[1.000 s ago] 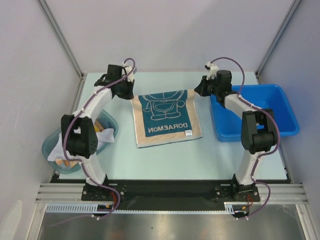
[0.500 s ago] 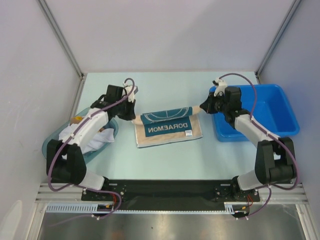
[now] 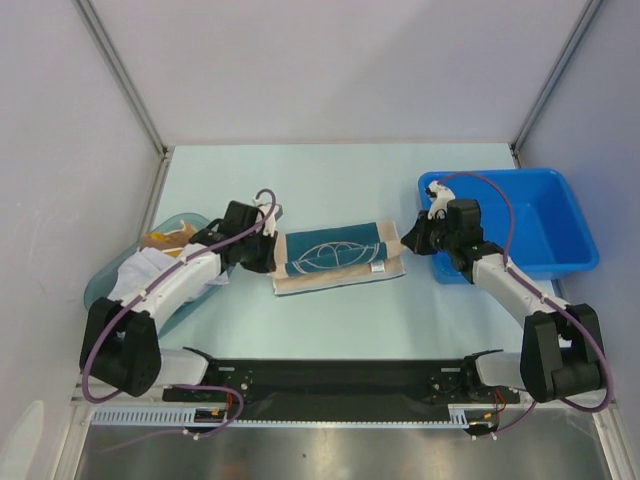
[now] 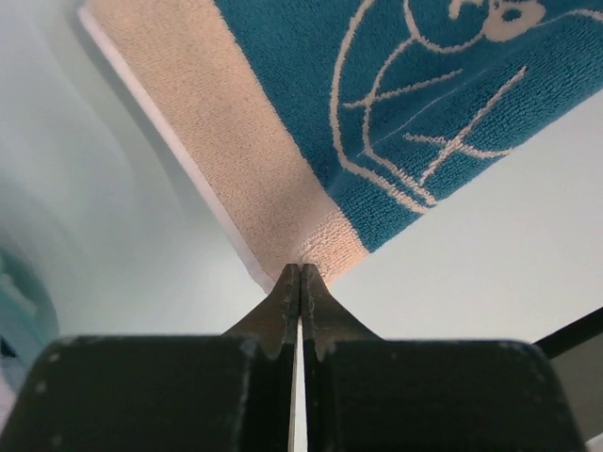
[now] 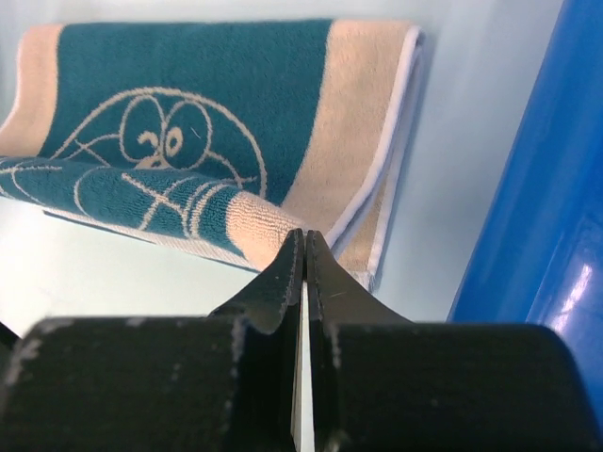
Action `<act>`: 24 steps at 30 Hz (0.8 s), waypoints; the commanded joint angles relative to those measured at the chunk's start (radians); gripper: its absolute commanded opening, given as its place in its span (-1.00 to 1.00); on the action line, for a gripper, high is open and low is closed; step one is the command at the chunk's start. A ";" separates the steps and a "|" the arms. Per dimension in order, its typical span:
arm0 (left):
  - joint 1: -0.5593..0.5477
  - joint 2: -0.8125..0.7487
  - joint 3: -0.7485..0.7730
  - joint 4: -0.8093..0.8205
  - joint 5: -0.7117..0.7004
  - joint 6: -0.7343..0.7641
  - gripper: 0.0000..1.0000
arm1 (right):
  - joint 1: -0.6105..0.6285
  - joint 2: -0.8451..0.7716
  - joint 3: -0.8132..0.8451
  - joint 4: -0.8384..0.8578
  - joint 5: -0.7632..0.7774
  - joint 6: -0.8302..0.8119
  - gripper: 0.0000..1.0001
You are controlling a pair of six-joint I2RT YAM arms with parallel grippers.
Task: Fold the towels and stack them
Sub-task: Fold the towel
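A teal towel with beige borders (image 3: pixel 335 258) lies mid-table, its far half folded over toward the near edge. It also shows in the left wrist view (image 4: pixel 396 104) and the right wrist view (image 5: pixel 188 104). My left gripper (image 3: pixel 272 252) is shut on the towel's left beige corner (image 4: pixel 320 245), held above the table. My right gripper (image 3: pixel 405 243) is shut on the right beige corner (image 5: pixel 259 221), just over the lower layer. More towels sit in the tub at left: a white one (image 3: pixel 150 272) and an orange-brown one (image 3: pixel 165 239), partly hidden by my left arm.
A translucent teal tub (image 3: pixel 95 295) stands at the left table edge under my left arm. A blue plastic bin (image 3: pixel 540 225) stands at the right, close beside my right gripper, and fills the right side of the right wrist view (image 5: pixel 546 188).
Both grippers have pulled the towel's far edge toward the near edge, folding it in half. The lettering is now covered and both arms have lowered and drawn back.
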 commanded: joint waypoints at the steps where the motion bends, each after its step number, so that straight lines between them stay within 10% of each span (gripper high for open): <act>1: -0.030 0.022 -0.002 -0.015 -0.025 -0.051 -0.99 | 0.014 -0.024 0.007 -0.065 0.052 0.012 -1.00; 4: -0.039 0.051 -0.003 -0.043 -0.046 -0.065 -0.91 | 0.020 -0.030 0.007 -0.105 0.101 0.008 -0.94; 10: -0.057 0.028 0.026 -0.116 -0.116 -0.100 0.00 | 0.025 -0.038 0.082 -0.264 0.202 0.008 -0.54; 19: -0.059 -0.018 0.010 0.030 0.109 -0.262 -0.06 | 0.098 -0.015 0.196 -0.388 0.222 0.064 -0.53; 24: -0.059 0.056 -0.072 0.037 -0.001 -0.376 -0.20 | 0.193 0.076 0.217 -0.387 0.279 0.058 -0.58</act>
